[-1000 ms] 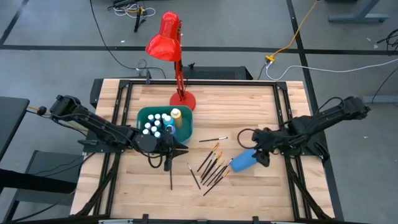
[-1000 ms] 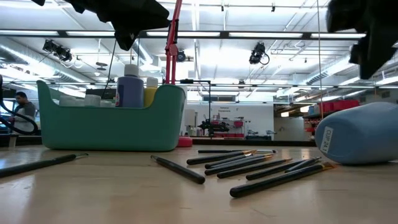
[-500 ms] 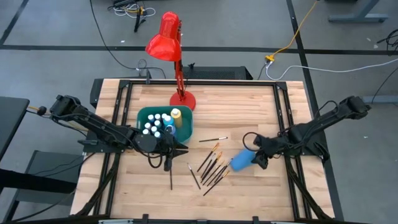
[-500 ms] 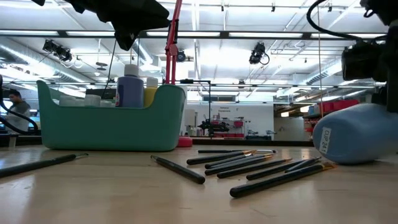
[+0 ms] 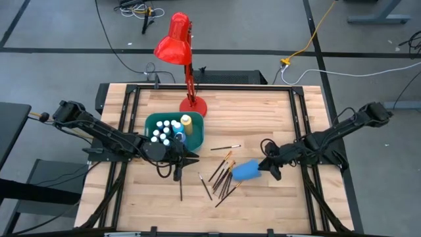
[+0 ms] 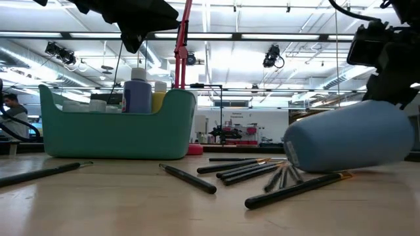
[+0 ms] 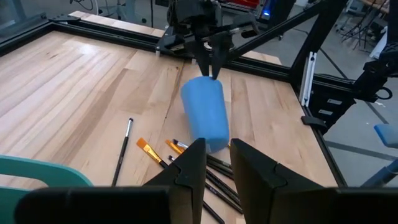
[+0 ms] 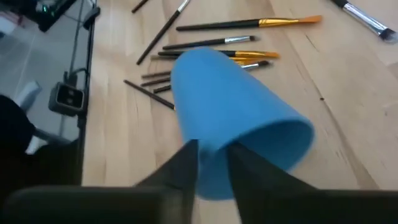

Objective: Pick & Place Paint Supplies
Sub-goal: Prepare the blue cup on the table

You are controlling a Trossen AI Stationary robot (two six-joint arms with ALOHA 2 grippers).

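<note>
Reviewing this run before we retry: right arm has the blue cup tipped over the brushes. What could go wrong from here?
1. The right gripper pinches only the rim of the blue cup, which lies tilted; it may slip or roll free.
2. The cup rests on the loose brushes, so dragging it could scatter them.
3. The left gripper hangs close to the teal bin and a lone brush; a low move may knock either.

Overhead looking down, table-level sideways, both wrists close, sharing blue cup [image 5: 247, 171]
</note>
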